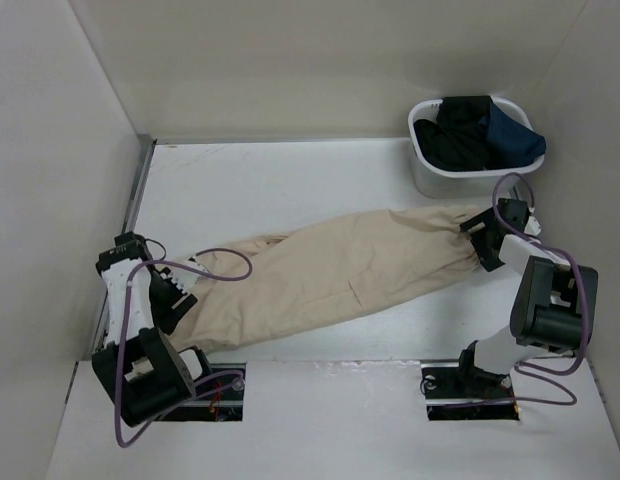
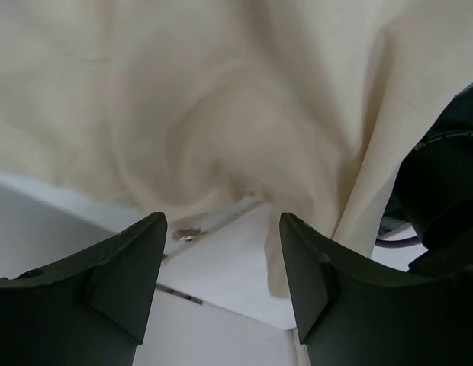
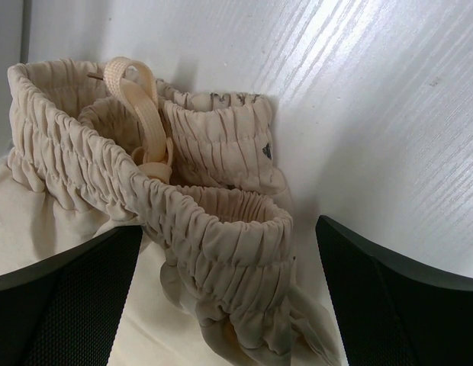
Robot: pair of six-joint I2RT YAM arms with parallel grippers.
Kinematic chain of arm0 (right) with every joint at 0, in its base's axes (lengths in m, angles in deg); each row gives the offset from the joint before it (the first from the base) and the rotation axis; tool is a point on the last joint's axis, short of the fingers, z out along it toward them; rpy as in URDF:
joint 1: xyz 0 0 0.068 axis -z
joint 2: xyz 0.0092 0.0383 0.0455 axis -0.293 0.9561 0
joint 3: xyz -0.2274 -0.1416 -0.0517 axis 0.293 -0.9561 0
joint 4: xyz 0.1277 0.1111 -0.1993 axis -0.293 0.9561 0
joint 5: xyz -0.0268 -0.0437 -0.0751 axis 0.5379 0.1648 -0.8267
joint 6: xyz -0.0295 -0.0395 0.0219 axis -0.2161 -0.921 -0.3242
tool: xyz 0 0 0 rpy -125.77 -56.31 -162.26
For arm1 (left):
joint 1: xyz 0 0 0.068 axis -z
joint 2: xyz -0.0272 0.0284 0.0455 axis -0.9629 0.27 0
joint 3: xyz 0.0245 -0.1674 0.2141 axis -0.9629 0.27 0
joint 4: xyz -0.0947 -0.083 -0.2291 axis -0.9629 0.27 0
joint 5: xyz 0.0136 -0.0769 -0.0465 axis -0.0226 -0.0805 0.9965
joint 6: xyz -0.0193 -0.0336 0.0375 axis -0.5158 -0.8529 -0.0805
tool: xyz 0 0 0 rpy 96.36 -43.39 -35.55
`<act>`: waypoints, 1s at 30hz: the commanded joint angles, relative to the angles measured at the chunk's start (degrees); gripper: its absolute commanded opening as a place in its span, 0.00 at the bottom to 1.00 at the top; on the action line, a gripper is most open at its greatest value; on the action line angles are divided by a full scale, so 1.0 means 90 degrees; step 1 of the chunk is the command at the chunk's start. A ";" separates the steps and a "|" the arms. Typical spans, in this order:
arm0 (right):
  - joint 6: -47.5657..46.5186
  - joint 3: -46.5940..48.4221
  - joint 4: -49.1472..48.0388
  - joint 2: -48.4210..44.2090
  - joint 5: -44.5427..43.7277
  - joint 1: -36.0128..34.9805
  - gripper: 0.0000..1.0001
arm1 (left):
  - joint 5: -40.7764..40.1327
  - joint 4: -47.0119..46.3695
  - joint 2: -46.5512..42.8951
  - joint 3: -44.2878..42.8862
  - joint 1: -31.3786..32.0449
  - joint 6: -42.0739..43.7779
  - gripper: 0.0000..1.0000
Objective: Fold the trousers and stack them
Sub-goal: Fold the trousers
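The trousers (image 1: 340, 275) lie stretched diagonally on the tabletop (image 1: 250, 190), not yet folded. The left jaws gape at the leg ends (image 2: 244, 137), the right jaws gape before the gathered waistband (image 3: 213, 213). Next, I judge, each must close on cloth to begin the first fold.

My left gripper (image 2: 221, 267) sits low on my left side, jaws parted. My right gripper (image 3: 230, 305) reaches forward, angled down, jaws spread wide.

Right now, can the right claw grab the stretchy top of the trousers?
Probably yes: the right claw is open, the gathered waistband lies just ahead of it, and nothing blocks the way.
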 commanded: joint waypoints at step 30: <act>0.0031 0.0338 -0.0042 0.0373 -0.0311 -0.0280 1.00 | -0.0837 -0.0060 0.2396 -0.0701 0.0513 -0.0455 0.54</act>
